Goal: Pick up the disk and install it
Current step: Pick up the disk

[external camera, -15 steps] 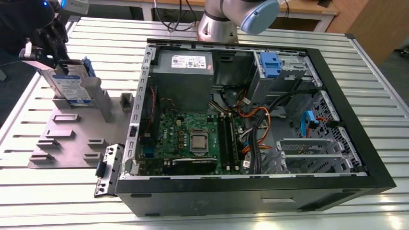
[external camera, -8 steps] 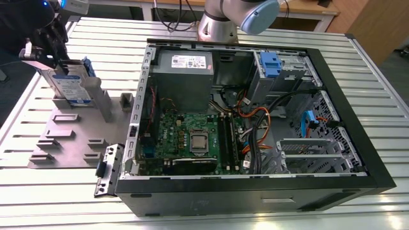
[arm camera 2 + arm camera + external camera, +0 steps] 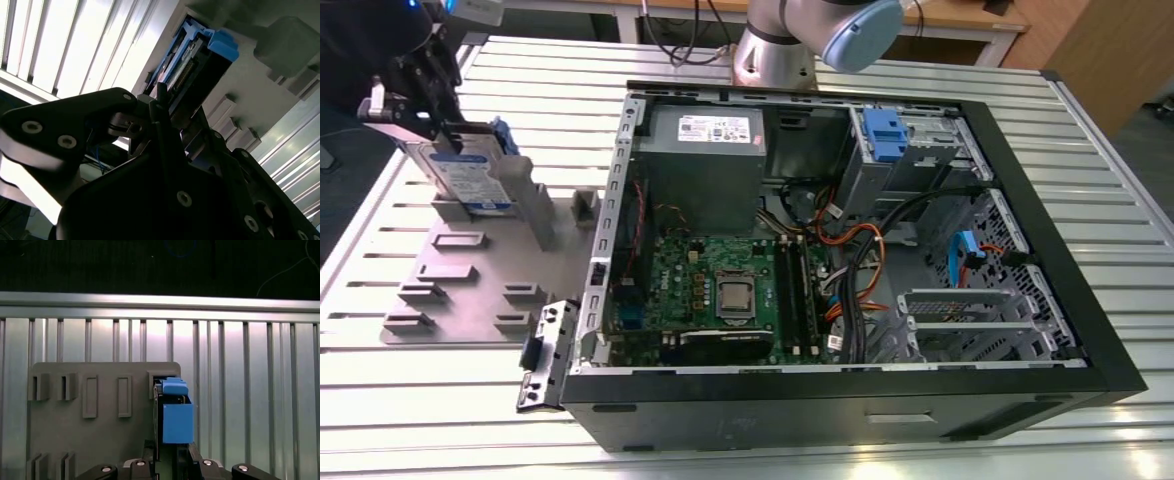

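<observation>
A ribbed metal tabletop (image 3: 427, 400) carries an open computer case (image 3: 854, 405) and, to the exterior view's left of it, a grey fixture plate (image 3: 467, 285) with raised slots. The arm (image 3: 781, 45) reaches in from the exterior view's upper left corner, and its gripper (image 3: 443, 135) hangs over the far corner of the plate. There the disk (image 3: 474, 178) stands on edge in a holder, its blue frame toward the case.

The work looks to be at the pick-up: the disk seems seated in its slot and not yet carried. In both wrist views the dark fingers (image 3: 162, 120) flank the disk (image 3: 192, 60) and appear clamped against its two faces. Freeing it calls for a straight pull out of the holder, with no twist against the slot walls. The drive bay (image 3: 894, 140) with its blue latch lies well apart, at the case's far end.

The first wrist view gives the disk (image 3: 176, 422) edge-on, so its label is out of sight. The foot of the disk is sunk in the holder. The contact between fingers and disk lies in shadow, and the arm is cut off by the frame's upper edge.
</observation>
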`<state>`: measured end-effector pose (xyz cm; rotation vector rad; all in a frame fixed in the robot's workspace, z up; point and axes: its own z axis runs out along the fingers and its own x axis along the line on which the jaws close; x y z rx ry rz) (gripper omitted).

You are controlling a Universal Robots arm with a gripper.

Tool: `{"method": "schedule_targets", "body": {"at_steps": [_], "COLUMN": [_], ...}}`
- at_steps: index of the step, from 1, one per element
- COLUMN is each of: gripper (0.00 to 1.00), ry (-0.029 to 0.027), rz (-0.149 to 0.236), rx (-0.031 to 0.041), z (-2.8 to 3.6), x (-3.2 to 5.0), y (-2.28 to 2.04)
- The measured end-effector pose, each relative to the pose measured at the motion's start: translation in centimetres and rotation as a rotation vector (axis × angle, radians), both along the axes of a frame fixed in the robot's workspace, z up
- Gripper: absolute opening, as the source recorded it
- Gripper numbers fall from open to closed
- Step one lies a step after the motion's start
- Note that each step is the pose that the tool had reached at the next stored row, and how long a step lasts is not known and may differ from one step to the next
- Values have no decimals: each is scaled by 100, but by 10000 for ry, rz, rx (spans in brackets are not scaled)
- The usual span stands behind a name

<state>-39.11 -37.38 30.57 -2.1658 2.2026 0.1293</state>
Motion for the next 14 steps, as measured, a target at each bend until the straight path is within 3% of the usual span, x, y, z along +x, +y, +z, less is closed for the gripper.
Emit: {"method": "schedule_targets", "body": {"at_steps": [4,7,8,14], "gripper": [35,35,35,35], "ry": [1,1,1,3], "rz": [-18,-116,-130,-132], "rx": [-105,-416,-447,-450], "z": [8,8,7,-21], "x": [-1,-1,-1,-1], "y": [1,0,0,0]}}
